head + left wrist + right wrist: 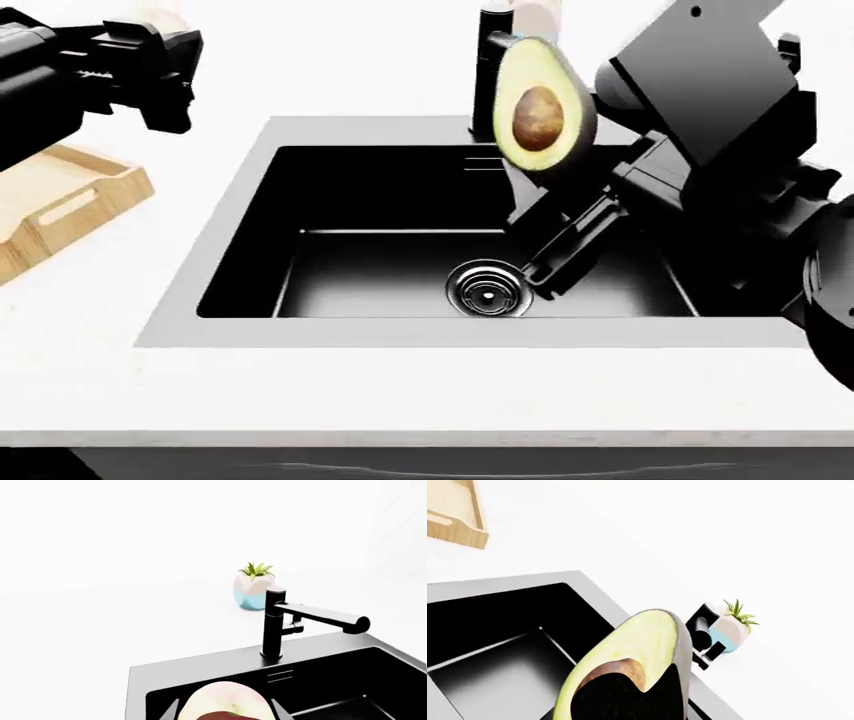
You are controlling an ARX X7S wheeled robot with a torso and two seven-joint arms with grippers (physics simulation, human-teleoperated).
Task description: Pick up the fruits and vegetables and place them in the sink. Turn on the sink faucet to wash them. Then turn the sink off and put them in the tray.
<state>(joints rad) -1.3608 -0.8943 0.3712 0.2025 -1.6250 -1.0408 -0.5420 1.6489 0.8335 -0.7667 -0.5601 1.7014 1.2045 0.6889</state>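
Two grippers in play: right gripper (554,215) is clamped on the halved avocado with dark skin, green-yellow flesh and brown pit (541,105), holding it upright at upper centre of the head view, above the large rectangular black sink with grey metal rim (400,335), basin empty down to the round steel drain (489,287). Left gripper (167,70) sits at upper left; the left wrist view shows a round pink-yellow peach-like fruit (225,702) at its bottom edge between the fingers, so it looks gripped, over the basin's edge. Risks: avocado hangs close to the tall matte black faucet (275,622), so a swing could knock the spout or lever; released from this height it could bounce or roll onto its cut face. Count: one avocado half, one peach, one faucet, one sink, one shallow light wooden tray (54,205) at left, one small potted plant in a white-and-blue pot (253,587).
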